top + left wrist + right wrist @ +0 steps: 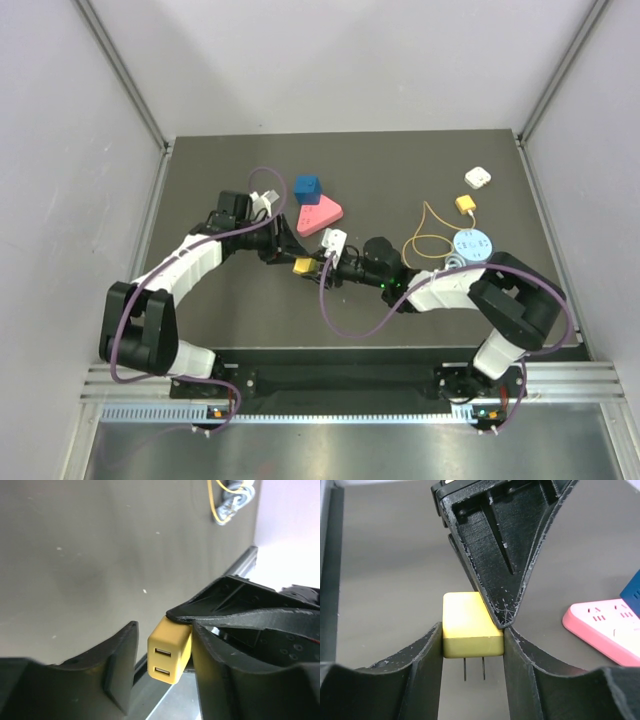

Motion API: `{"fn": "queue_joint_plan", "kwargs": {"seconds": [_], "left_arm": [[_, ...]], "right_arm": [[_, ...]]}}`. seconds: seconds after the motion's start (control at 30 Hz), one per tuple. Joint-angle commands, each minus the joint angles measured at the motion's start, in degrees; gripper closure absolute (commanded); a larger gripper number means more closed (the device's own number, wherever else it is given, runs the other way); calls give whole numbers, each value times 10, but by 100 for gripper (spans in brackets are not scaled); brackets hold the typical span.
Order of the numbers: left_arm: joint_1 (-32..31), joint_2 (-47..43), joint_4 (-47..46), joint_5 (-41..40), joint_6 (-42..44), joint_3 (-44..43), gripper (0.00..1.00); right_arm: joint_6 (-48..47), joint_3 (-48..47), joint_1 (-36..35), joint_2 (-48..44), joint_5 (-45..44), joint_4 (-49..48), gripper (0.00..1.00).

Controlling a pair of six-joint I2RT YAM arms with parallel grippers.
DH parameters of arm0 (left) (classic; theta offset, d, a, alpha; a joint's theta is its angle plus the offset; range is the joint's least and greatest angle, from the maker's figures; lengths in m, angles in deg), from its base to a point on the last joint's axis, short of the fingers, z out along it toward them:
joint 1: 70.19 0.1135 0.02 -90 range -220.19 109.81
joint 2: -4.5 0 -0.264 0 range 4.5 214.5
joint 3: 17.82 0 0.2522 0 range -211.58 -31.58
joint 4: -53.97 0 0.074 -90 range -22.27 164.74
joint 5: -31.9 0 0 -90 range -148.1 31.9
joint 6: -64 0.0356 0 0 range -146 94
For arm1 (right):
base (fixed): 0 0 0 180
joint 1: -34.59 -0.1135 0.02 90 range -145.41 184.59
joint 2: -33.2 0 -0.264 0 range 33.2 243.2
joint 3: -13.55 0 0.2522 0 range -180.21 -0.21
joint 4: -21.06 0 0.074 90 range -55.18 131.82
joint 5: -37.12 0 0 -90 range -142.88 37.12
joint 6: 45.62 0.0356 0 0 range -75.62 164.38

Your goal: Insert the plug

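Now both arms meet over the middle of the table [230,300]. The left arm rises from its near-left base, folds at the elbow and turns its wrist to the right. The right arm stretches low from the near-right base toward the left. The right gripper [472,628] is clenched on a yellow charger block [169,655], whose two pins stick out free. The left gripper [165,630] is released around the same block: one finger touches it, the other stands apart.

The plug [465,204] lies at the far right of the table, on the end of its yellow-orange wire [425,213], well apart from both grippers. It sits between a white block [478,178] and a light-blue disc [472,244]. Just beyond the grippers lies a pink power strip [320,215], with a blue cube [307,187] just beside it. The right forearm lies on the near side of the way between the grippers and the plug. Bare table shows on the left and the near side, up to the side walls.
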Motion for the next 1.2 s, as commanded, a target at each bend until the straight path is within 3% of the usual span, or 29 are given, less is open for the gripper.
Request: {"fn": "queue_joint_plan", "kwargs": {"seconds": [0.0,0.3,0.57,0.67,0.7,0.77,0.8,0.9,0.97,1.03,1.17], "left_arm": [[-3,-33,-36,32,-30,1,50],[-3,-58,-75,82,-89,16,44],[-5,-56,-34,75,-59,14,48],[-6,-59,-37,80,-62,15,64],[-6,-59,-36,82,-63,14,78],[-7,-57,-36,85,-63,12,98],[-7,-57,-37,90,-67,12,100],[-10,-55,-49,103,-79,13,100],[-11,-53,-54,111,-83,13,82],[-11,-50,-47,115,-79,8,54],[-11,-49,-37,118,-65,8,51]], "right_arm": [[9,9,-5,-37,13,-76,100],[17,37,-2,-58,-6,-120,100],[37,49,7,-60,-1,-145,100],[39,48,8,-57,-3,-146,100],[40,48,9,-55,-3,-148,100],[46,49,11,-52,-3,-150,100],[49,49,12,-51,-4,-152,100],[56,49,17,-47,-10,-158,100],[57,50,19,-45,-13,-165,100],[60,50,22,-43,-10,-170,100],[65,49,25,-42,-2,-174,100]]}}
